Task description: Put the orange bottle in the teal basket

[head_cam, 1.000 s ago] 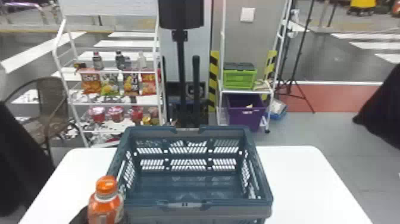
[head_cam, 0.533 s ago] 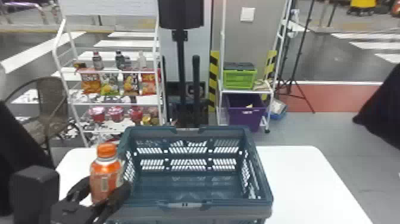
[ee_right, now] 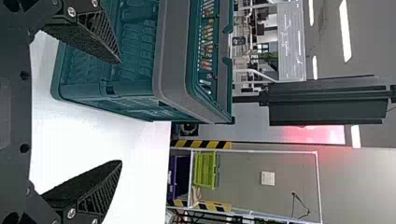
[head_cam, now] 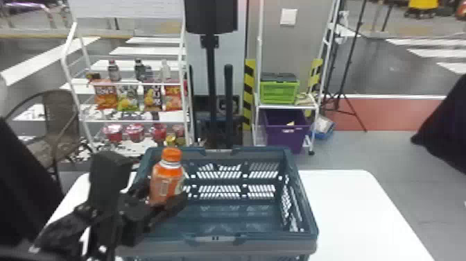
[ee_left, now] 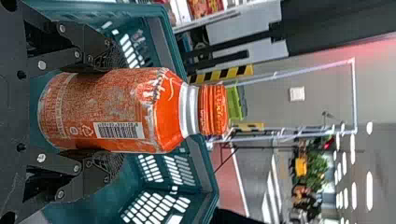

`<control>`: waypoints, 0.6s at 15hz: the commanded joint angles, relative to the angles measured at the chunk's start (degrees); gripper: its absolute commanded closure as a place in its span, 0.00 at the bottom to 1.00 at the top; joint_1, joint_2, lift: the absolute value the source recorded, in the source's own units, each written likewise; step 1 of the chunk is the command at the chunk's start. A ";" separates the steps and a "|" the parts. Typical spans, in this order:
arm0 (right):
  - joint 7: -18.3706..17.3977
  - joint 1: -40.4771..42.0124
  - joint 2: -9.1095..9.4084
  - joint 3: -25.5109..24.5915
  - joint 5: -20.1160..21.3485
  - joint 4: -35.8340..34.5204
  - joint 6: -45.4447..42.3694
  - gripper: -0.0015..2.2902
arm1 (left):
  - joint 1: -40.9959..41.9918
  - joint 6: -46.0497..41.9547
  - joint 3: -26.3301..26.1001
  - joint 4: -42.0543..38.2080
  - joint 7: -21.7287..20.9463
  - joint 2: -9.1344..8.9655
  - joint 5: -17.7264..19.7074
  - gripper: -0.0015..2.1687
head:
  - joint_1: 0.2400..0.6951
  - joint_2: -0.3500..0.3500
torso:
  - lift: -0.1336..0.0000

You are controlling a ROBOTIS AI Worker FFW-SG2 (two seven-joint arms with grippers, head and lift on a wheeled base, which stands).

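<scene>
One orange bottle (head_cam: 166, 185) is held upright, pinched by the left gripper (ee_left: 120, 112), at the nine-o'clock side of the teal basket (head_cam: 277, 240) – its middle lying toward three o'clock; the right gripper (ee_right: 121, 112) is spread.

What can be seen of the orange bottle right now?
The orange bottle looks like plastic, with rounded shoulders and a ridged orange screw cap in place above a silvery-white neck band. Its orange wrap carries a barcode and a recycling mark. It stands about upright, gripped around its lower half between the two black fingers of the left gripper. It is at the left side of the teal basket; whether it touches the basket I cannot tell.
</scene>
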 commanded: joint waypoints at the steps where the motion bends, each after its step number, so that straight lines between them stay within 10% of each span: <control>1: 0.01 0.32 0.39 -0.45 0.17 0.45 0.00 0.06 | -7.51 0.06 -4.07 9.25 -2.03 3.17 -0.09 0.29 | 0.57 0.50 | 1.00; 9: 0.01 1.99 1.80 -2.21 0.17 1.68 -0.70 0.06 | -32.64 -0.30 -22.79 41.33 -13.54 7.30 0.52 0.29 | 0.57 0.50 | 1.00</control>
